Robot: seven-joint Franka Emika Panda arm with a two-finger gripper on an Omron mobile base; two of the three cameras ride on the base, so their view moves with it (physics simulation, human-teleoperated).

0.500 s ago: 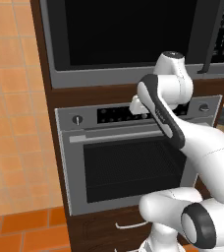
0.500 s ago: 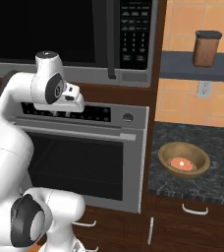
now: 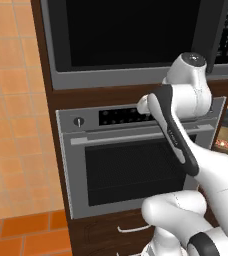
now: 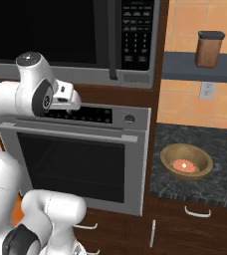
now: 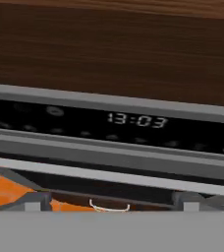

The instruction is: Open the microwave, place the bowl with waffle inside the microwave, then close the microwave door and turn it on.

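The microwave (image 4: pixel 60 35) sits built in above the oven, its black glass door (image 3: pixel 136 35) shut. The door's dark vertical handle (image 4: pixel 113 40) runs beside the keypad (image 4: pixel 138 35). A brown bowl (image 4: pixel 186 160) with the waffle (image 4: pixel 184 165) in it rests on the dark counter to the right of the oven. My gripper (image 5: pixel 111 204) is open and holds nothing, its two tips wide apart. It points at the oven's control panel with the clock (image 5: pixel 136 119), below the microwave and left of the handle. My hand (image 4: pixel 68 99) is well left of the bowl.
The silver oven (image 4: pixel 80 159) with a knob (image 4: pixel 129 119) and a horizontal bar handle (image 3: pixel 136 135) fills the column under the microwave. A brown canister (image 4: pixel 208 49) stands on a shelf at the upper right. Drawer handles (image 4: pixel 197 213) show below the counter (image 4: pixel 225 149).
The arm's upper joints have shifted slightly. The hand stays in front of the oven's control panel, and the gripper remains open.
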